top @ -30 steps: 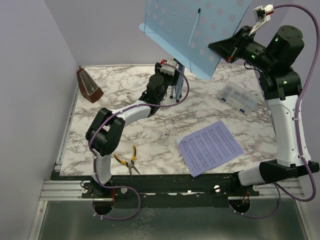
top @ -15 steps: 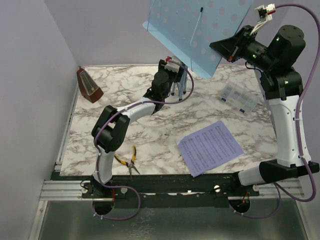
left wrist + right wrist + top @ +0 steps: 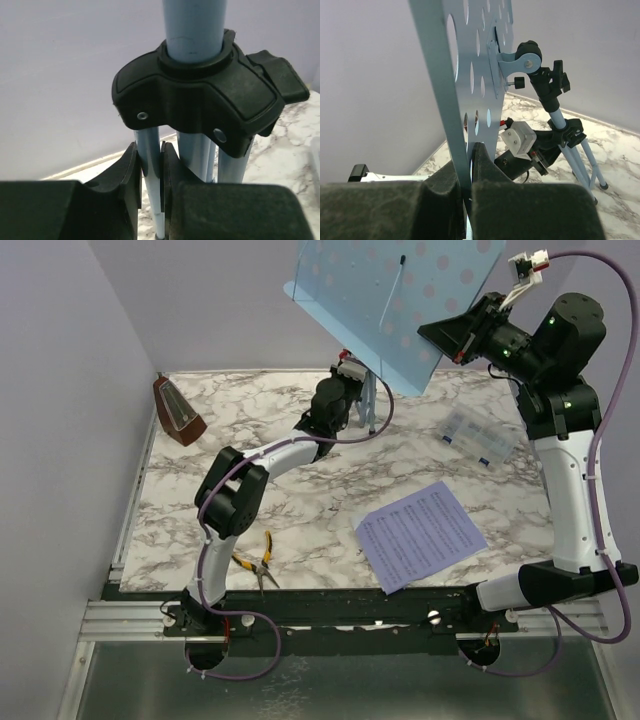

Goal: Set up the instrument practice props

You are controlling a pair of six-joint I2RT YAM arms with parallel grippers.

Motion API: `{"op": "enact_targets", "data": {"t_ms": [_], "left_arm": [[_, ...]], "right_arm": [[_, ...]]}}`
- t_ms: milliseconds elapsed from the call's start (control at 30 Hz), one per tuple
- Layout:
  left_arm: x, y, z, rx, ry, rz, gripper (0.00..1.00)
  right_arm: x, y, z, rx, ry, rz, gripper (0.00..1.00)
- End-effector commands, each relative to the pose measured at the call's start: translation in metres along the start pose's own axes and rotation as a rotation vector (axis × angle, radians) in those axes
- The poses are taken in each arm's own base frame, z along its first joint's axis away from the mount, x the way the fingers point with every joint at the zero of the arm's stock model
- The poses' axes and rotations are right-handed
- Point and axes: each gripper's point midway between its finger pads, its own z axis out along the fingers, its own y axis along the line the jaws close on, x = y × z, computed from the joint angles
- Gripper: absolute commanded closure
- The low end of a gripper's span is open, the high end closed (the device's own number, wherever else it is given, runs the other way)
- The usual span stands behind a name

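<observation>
The light blue music stand (image 3: 398,295) stands at the back of the table, its perforated desk tilted high over its tripod legs (image 3: 368,405). My left gripper (image 3: 357,390) (image 3: 150,170) is shut on one thin blue leg (image 3: 149,150) just under the black hub (image 3: 200,100). My right gripper (image 3: 443,336) (image 3: 470,175) is shut on the desk's right side edge. The pale sheet of music (image 3: 420,535) lies flat at the front right. The brown metronome (image 3: 178,412) sits at the back left corner.
Yellow-handled pliers (image 3: 255,560) lie near the front edge by the left arm's base. A clear plastic box (image 3: 480,435) rests at the right, below the stand's desk. Purple walls close in the left side and the back. The left arm (image 3: 520,140) shows beside the tripod.
My left arm has reached further back to the tripod and its jaws have closed from wide open onto one leg. The right gripper and the stand's desk have not moved.
</observation>
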Motion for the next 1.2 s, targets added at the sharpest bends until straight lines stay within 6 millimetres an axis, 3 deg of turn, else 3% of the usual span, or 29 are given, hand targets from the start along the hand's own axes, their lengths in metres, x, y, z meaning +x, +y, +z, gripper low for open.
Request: {"op": "enact_targets", "data": {"t_ms": [0, 133, 267, 333, 467, 667, 867, 1000, 1167], "left_arm": [[-0.054, 0.012, -0.019, 0.038, -0.103, -0.010, 0.91], [-0.059, 0.013, -0.049, 0.068, -0.067, -0.018, 1.00], [-0.048, 0.012, -0.077, 0.079, 0.039, -0.084, 1.00], [-0.041, 0.007, -0.091, 0.102, 0.072, -0.138, 1.00], [-0.028, -0.004, -0.110, 0.141, 0.127, -0.155, 1.00], [-0.009, -0.011, -0.128, 0.166, 0.172, -0.143, 1.00], [0.003, -0.015, -0.131, 0.173, 0.194, -0.103, 1.00], [0.004, -0.012, -0.129, 0.161, 0.201, -0.090, 1.00], [0.003, -0.012, -0.129, 0.158, 0.208, -0.084, 1.00]], "right_arm": [[-0.006, 0.083, -0.032, -0.242, 0.044, 0.128, 0.99], [-0.003, 0.071, -0.027, -0.199, 0.057, 0.065, 1.00], [0.008, 0.040, -0.019, -0.074, 0.082, 0.012, 1.00], [0.019, 0.034, -0.016, -0.086, 0.115, -0.010, 0.99], [0.029, 0.038, -0.012, -0.159, 0.141, 0.000, 0.99], [0.026, 0.052, -0.013, -0.233, 0.135, 0.015, 0.89], [0.016, 0.050, -0.021, -0.157, 0.112, -0.004, 0.63], [-0.006, 0.053, -0.035, -0.065, 0.048, -0.056, 0.42], [-0.040, 0.053, -0.061, 0.079, -0.070, -0.154, 0.27]]}}
